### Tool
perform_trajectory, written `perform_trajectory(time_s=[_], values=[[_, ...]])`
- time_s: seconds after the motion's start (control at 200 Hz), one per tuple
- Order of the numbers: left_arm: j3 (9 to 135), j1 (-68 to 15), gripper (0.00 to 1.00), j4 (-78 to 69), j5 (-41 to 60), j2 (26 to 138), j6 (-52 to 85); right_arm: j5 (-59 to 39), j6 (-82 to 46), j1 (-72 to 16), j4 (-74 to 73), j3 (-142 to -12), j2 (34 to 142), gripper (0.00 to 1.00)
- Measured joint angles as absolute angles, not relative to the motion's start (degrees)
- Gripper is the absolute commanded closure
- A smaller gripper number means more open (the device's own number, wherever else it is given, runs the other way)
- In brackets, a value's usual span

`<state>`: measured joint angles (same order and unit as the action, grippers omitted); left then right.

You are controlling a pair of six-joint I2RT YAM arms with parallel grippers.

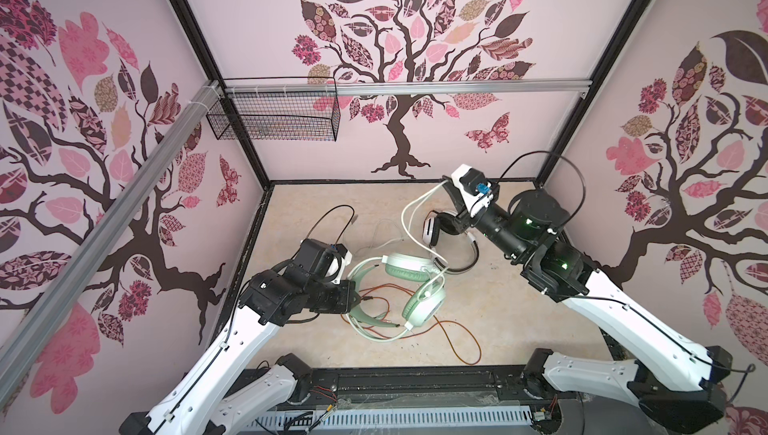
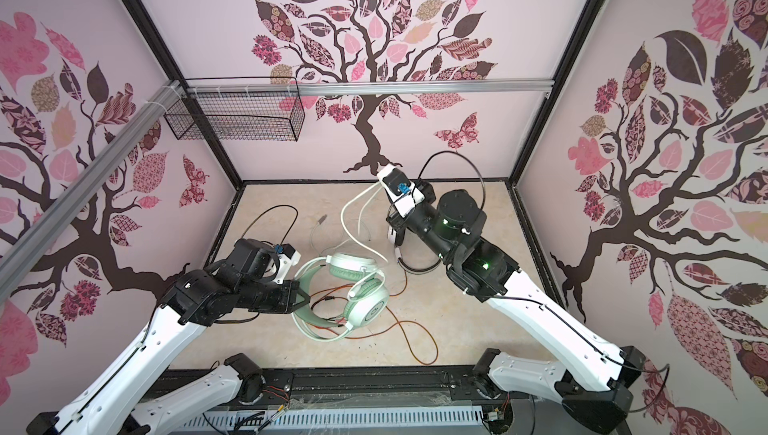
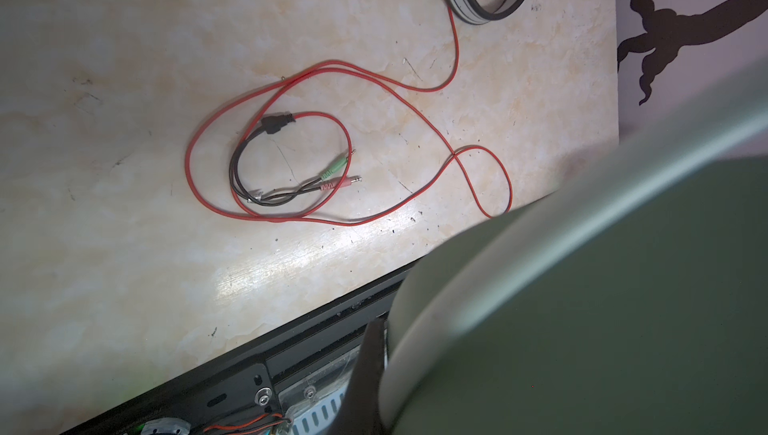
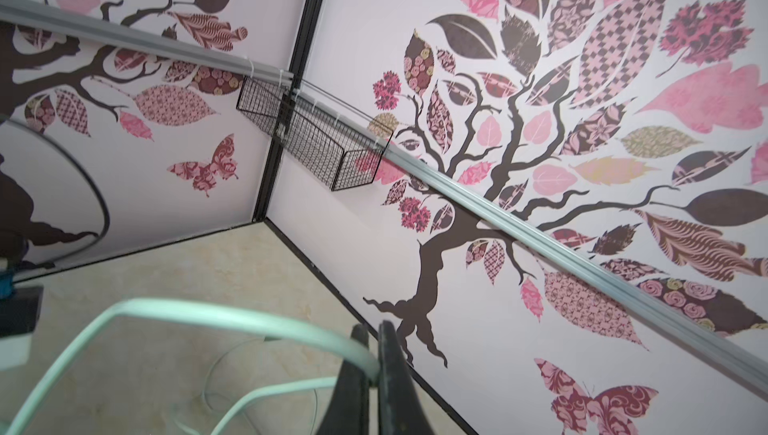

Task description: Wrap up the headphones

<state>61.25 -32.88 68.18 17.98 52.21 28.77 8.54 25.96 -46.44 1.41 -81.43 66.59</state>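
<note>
Mint-green headset fills the L wrist view, its band pinched in the left gripper, jaws nearly closed on it; cups show at the middle of the table in both top views. Right gripper is raised nr the back wall, jaws tight on the pale green cable, which loops down toward the mint set. White-and-black headset lies under the R arm; its orange-red cable sprawls loose toward the front edge
</note>
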Motion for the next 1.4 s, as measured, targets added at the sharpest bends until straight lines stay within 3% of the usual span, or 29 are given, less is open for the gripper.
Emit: perform_trajectory(time_s=[0.15,0.495,0.72,1.04,1.07,1.09,1.125,1.155,1.25,1.4], values=[[57.8,-32.9,1.00,65.6,20.4,51.8,30.5,6.2,25.7,-46.9,2.7,-93.5,73.6,1.00],[55.3,-34.9,1.00,58.7,23.5,52.4,34.9,7.4,31.5,-57.7,9.0,-103.0,89.7,1.00],[55.2,-41.2,1.00,56.2,22.7,53.4,36.7,13.1,36.1,-57.5,15.7,-122.0,104.0,1.00],[54.3,-41.3,1.00,55.8,21.3,51.1,38.0,18.6,31.4,-51.8,24.4,-134.7,112.8,1.00],[54.3,-41.3,1.00,55.8,21.3,50.8,38.0,18.8,30.3,-50.3,25.5,-135.5,113.6,0.91],[54.3,-41.3,1.00,55.8,21.3,50.6,38.0,18.9,29.7,-49.5,26.0,-135.5,114.0,0.78],[54.3,-41.3,1.00,55.9,21.3,50.3,38.0,18.9,28.8,-48.3,27.0,-135.2,114.5,0.46],[54.3,-41.3,1.00,55.9,21.4,50.2,38.0,18.9,28.3,-47.0,27.9,-134.5,114.8,0.32],[54.3,-41.3,1.00,56.1,21.5,50.2,38.0,18.2,26.8,-44.8,30.8,-130.9,115.0,0.15],[55.0,-41.3,1.00,58.2,20.9,50.0,37.7,11.6,22.9,-43.3,35.8,-123.6,114.0,0.09]])
